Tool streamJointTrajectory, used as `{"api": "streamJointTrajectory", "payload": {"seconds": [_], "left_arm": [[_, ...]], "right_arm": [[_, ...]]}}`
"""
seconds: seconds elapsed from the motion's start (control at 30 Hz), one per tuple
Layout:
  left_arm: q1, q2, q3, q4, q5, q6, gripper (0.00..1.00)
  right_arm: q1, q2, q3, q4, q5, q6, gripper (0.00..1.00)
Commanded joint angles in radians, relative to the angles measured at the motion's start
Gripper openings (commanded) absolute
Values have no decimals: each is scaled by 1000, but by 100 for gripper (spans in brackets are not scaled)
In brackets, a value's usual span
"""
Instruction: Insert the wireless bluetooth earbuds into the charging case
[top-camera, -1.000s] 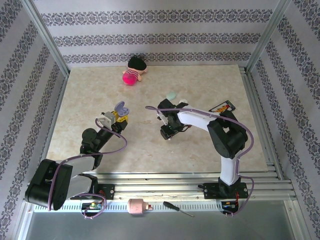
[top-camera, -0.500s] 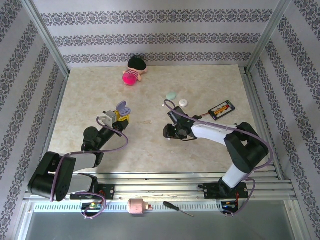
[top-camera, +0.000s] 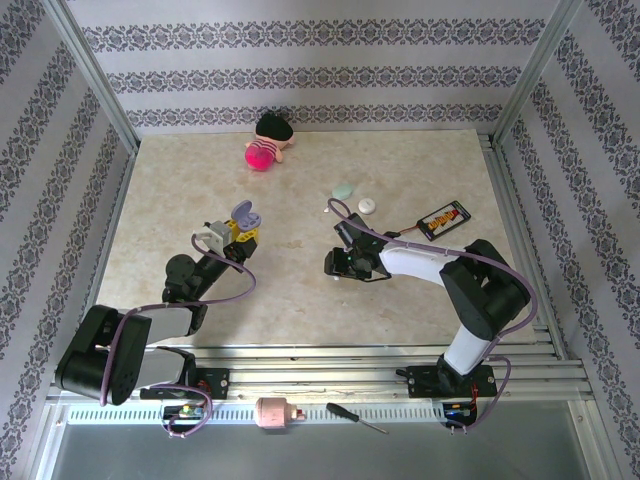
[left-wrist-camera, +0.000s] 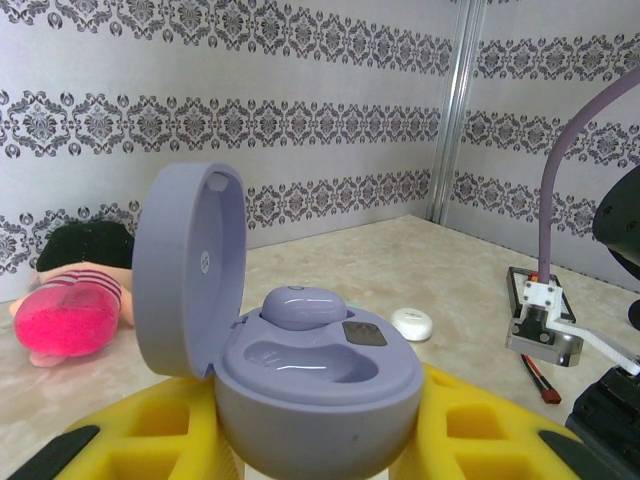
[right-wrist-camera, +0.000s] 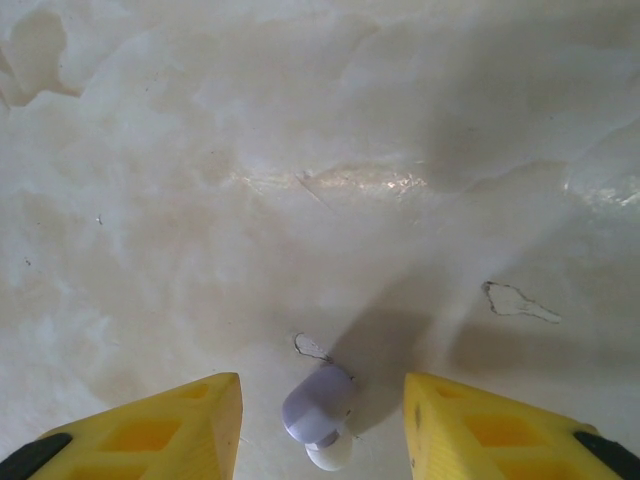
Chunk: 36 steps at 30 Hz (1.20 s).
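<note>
The left gripper (top-camera: 240, 232) is seen clamped on the charging case (left-wrist-camera: 310, 380), with its yellow fingers (left-wrist-camera: 130, 440) pressed against the base from either side. The case is held clear of the marbled table (top-camera: 160, 200), upright, with its lid swung open and standing to the left of the base. One seated earbud (left-wrist-camera: 300, 303) in lavender is lodged in the far socket of the case; the near socket is left bare. Beyond the case, towards the far wall, a doll (top-camera: 265, 150) with black hair and a pink body is laid on the table, well apart from the case.

To the right of the case, also well apart, the right gripper (top-camera: 332, 266) is lowered close to the table with its fingers (right-wrist-camera: 160, 430) spread apart. A loose earbud (right-wrist-camera: 320, 412), lavender with a whitish tip, is found lying on the table between those fingers, touched by neither.

Further right of the case and beyond it, a mint oval case (top-camera: 343, 189) and a white oval case (top-camera: 367, 206) are set near each other. Furthest right of the case, a flat black-and-orange item (top-camera: 443, 218) is laid.
</note>
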<state>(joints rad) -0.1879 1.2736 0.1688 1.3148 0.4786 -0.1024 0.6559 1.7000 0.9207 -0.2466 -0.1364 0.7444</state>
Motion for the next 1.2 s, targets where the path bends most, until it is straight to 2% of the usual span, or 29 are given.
{"api": "streamJointTrajectory", "payload": {"seconds": [0.0,0.4,0.8,0.97,1.07,1.17], "left_arm": [[11,-13,2,46,15,-3,23],[10,44,5,112,25,-22,23],[10,7,-15,82,3,-3,23],[11,-15,-25,47,-44,14,23],[21,-39,-25,7,-72,24,23],[38,-76,-25,-37,-83,30,23]], "right_arm": [[-11,-28,7,-28,36,-14,47],[-1,22,25,7,-45,-1,38],[-7,92,148,-84,-73,-94,32],[12,67,197,-195,10,-230,40],[63,43,231,-291,146,-379,42],[130,55,276,-407,351,-489,41]]}}
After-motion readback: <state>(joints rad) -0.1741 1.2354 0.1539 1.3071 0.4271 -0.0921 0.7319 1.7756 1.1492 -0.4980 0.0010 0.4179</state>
